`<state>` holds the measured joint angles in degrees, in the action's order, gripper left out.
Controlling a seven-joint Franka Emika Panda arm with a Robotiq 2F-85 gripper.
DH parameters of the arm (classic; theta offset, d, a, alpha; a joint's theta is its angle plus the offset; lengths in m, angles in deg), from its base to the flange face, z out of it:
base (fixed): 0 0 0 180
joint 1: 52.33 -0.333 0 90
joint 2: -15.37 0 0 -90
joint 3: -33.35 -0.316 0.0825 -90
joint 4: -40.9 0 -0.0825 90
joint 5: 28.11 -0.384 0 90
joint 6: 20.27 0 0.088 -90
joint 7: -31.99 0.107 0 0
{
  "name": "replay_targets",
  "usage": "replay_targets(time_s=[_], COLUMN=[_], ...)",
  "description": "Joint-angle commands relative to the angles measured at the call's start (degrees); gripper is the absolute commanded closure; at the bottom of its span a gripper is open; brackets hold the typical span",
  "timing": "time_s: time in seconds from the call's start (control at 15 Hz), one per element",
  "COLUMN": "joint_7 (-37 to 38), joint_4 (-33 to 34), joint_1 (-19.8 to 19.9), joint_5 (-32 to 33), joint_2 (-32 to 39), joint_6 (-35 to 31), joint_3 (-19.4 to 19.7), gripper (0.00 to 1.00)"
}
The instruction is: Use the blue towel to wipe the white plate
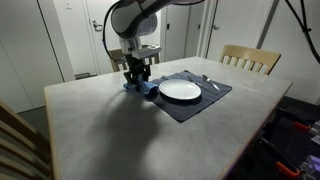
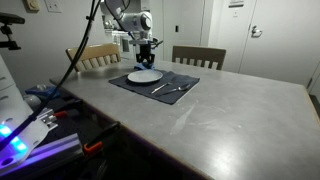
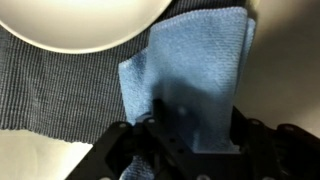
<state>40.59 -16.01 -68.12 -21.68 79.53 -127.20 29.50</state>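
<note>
The blue towel (image 3: 190, 65) lies at the corner of a dark placemat (image 3: 50, 95), beside the white plate (image 3: 80, 20). My gripper (image 3: 190, 135) is low over the towel, with its fingers apart on either side of the cloth, so it looks open. The gripper (image 1: 137, 78) (image 2: 147, 55) stands at the placemat's left corner in the first exterior view and at its far corner in the second. The towel (image 1: 149, 90) shows just under it, and the plate (image 1: 180, 90) (image 2: 144, 76) is right beside it. The fingertips are hidden by the towel and shadow.
Cutlery (image 1: 208, 82) (image 2: 168, 87) lies on the placemat (image 1: 195, 108) (image 2: 190, 80) beside the plate. Wooden chairs (image 1: 250, 58) (image 2: 198, 56) stand at the table's edges. The grey table (image 1: 120, 130) stretches wide in front.
</note>
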Motion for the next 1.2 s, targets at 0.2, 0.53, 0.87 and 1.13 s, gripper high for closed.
replay_targets(time_s=[0.2, 0.53, 0.87, 1.13], joint_7=[0.6, 1.8, 3.6, 5.4], joint_4=[3.1, 2.3, -0.3, -1.4], joint_1=[-0.3, -0.4, -0.3, -0.2], joint_5=[0.2, 0.4, 0.6, 0.3], joint_2=[1.0, -0.2, -3.2, -5.5], joint_6=[2.5, 3.4, 2.4, 4.0], joint_3=[0.5, 0.8, 1.0, 1.2], gripper=[0.88, 0.97, 0.98, 0.97])
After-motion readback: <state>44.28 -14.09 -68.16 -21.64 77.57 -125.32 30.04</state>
